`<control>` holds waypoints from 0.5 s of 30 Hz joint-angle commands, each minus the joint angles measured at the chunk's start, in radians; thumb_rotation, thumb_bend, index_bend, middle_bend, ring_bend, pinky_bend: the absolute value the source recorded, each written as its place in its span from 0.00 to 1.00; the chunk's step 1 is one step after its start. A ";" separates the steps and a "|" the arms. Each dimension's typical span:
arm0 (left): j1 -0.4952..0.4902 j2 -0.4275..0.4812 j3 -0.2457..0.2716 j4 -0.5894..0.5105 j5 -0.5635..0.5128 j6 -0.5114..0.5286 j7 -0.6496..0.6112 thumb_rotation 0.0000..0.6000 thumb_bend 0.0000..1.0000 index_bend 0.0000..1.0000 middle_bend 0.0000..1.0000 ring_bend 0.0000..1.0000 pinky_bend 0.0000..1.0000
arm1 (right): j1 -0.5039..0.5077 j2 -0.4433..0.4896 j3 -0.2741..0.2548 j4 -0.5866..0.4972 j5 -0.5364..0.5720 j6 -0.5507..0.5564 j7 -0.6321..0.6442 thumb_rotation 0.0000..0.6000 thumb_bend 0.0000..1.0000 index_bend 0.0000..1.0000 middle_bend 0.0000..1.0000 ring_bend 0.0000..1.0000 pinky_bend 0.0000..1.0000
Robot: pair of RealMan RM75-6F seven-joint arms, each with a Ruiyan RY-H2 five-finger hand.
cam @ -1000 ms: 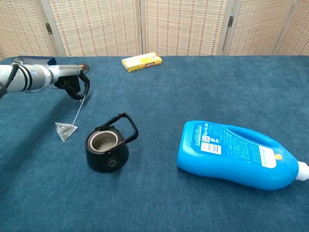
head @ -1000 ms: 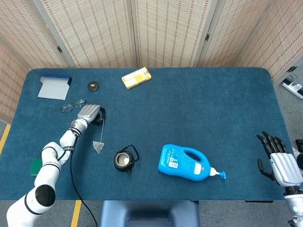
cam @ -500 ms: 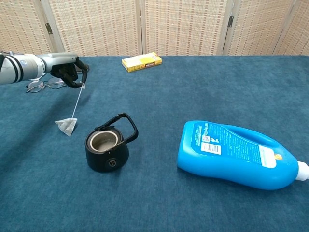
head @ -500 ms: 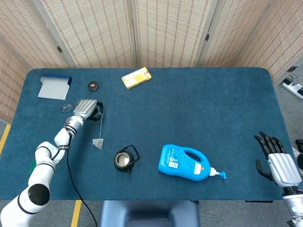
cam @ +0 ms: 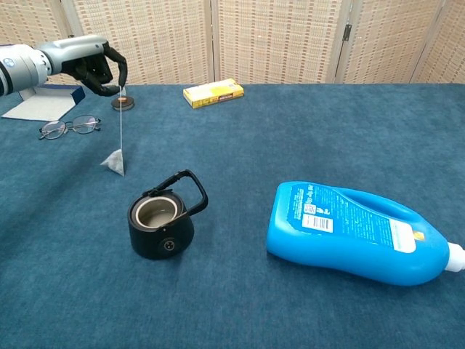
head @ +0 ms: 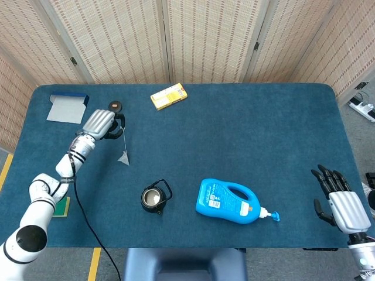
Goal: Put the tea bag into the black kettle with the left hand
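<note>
blue table [head: 234, 134]; eyeglasses [cam: 69, 127] chest-only

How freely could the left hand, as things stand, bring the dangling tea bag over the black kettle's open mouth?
Probably freely: the left hand holds the tea bag hanging above the cloth, the black kettle is lidless, and nothing stands between.

On the table: 1 tea bag [cam: 113, 161], 1 black kettle [cam: 161, 219], 1 blue detergent bottle [cam: 352, 233], 1 yellow box [cam: 213, 92], 1 pr glasses [cam: 70, 126], 1 small round lid [head: 115, 106], 1 blue-and-white box [head: 68, 108], 1 green item [head: 61, 206]. Robot hands: 2, the left hand [cam: 96, 63] and right hand [head: 338, 202].
</note>
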 commanded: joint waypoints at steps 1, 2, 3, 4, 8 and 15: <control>0.015 0.051 -0.025 -0.073 -0.016 0.062 0.069 1.00 0.62 0.76 1.00 1.00 1.00 | -0.003 0.000 -0.005 -0.001 -0.010 0.008 -0.002 1.00 0.58 0.00 0.00 0.00 0.00; 0.019 0.064 -0.030 -0.096 -0.019 0.077 0.087 1.00 0.62 0.76 1.00 1.00 1.00 | -0.004 -0.001 -0.006 -0.001 -0.014 0.011 -0.002 1.00 0.58 0.00 0.00 0.00 0.00; 0.024 0.078 -0.036 -0.120 -0.023 0.094 0.106 1.00 0.62 0.75 1.00 1.00 1.00 | -0.005 -0.001 -0.008 -0.001 -0.019 0.015 -0.003 1.00 0.58 0.00 0.00 0.00 0.00; 0.031 0.097 -0.045 -0.155 -0.029 0.116 0.133 1.00 0.62 0.75 1.00 1.00 1.00 | -0.007 -0.001 -0.009 -0.001 -0.025 0.020 -0.004 1.00 0.58 0.00 0.00 0.00 0.00; 0.050 0.175 -0.064 -0.306 -0.044 0.152 0.232 1.00 0.62 0.75 1.00 1.00 1.00 | -0.009 -0.003 -0.015 -0.001 -0.044 0.032 -0.009 1.00 0.58 0.00 0.00 0.00 0.00; 0.069 0.335 -0.113 -0.643 -0.078 0.190 0.471 1.00 0.62 0.75 1.00 1.00 1.00 | -0.022 -0.011 -0.028 -0.005 -0.087 0.070 -0.028 1.00 0.58 0.00 0.00 0.00 0.00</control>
